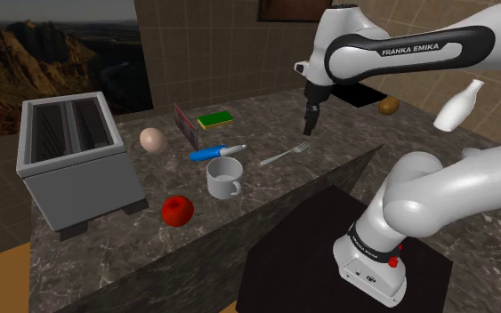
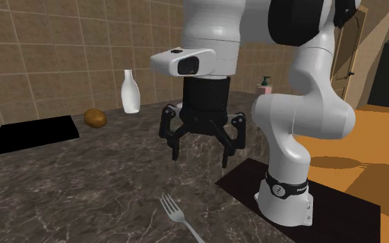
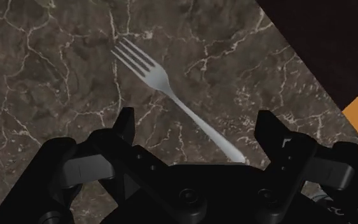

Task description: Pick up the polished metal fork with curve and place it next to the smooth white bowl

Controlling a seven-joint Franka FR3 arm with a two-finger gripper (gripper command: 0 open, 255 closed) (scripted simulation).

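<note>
**A:** Where does the fork (image 3: pixel 169 94) lie?

**B:** Flat on the counter (image 1: pixel 275 182), close to its front edge, the one facing the stand. The tines point away from the white mug (image 1: pixel 224 178), which stands further along that edge, near the handle end but apart from it.

**A:** And the gripper (image 2: pixel 200 159)?

**B:** Spread wide, holding nothing. It hangs above the fork, clear of it. In the wrist view the handle runs slantwise between the two fingers.

**A:** So, how should it take it?

**B:** I'd turn the wrist first so the fingers close square across the handle, not along the slant. Then go straight down until the tips almost meet the stone — the fork is thin and lies low, so a high grip would likely miss it.

**A:** Where on the handle?

**B:** Mid-handle, I think — there it should hang more level. Squeeze slowly, because smooth metal may skid sideways.
</note>
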